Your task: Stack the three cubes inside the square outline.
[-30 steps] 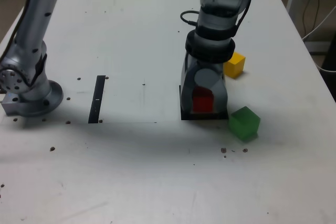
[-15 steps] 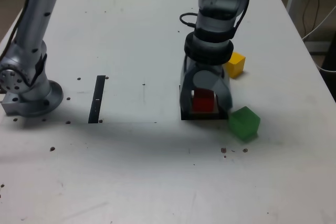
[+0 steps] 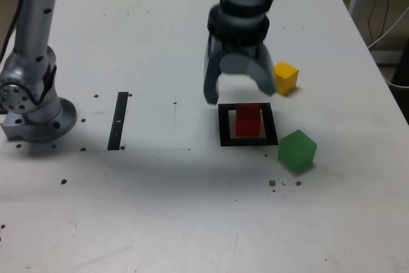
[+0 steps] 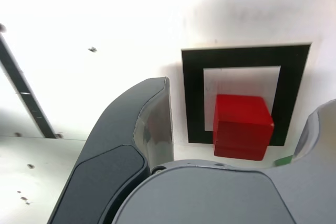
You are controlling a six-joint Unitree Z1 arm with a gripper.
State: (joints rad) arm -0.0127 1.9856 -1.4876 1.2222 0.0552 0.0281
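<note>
Red cube (image 3: 248, 120) upright, square-on inside square outline (image 3: 223, 124); gripper (image 3: 238, 91) (jaws apart) above.

The red cube (image 3: 248, 121) is sitting upright inside the square outline (image 3: 223, 126), a flat black frame with a white centre lying on the white tabletop (image 3: 160, 209). In the wrist view the red cube (image 4: 242, 125) is resting off-centre, overlapping one black side of the square outline (image 4: 192, 98). The yellow cube (image 3: 285, 78) is lying just beyond the outline, toward the tabletop's far edge and its edge at the exterior view's right, apart from the frame. The green cube (image 3: 296, 150) is sitting turned at an angle just off the outline's near corner on that same side, closer to the tabletop's near edge.
</note>
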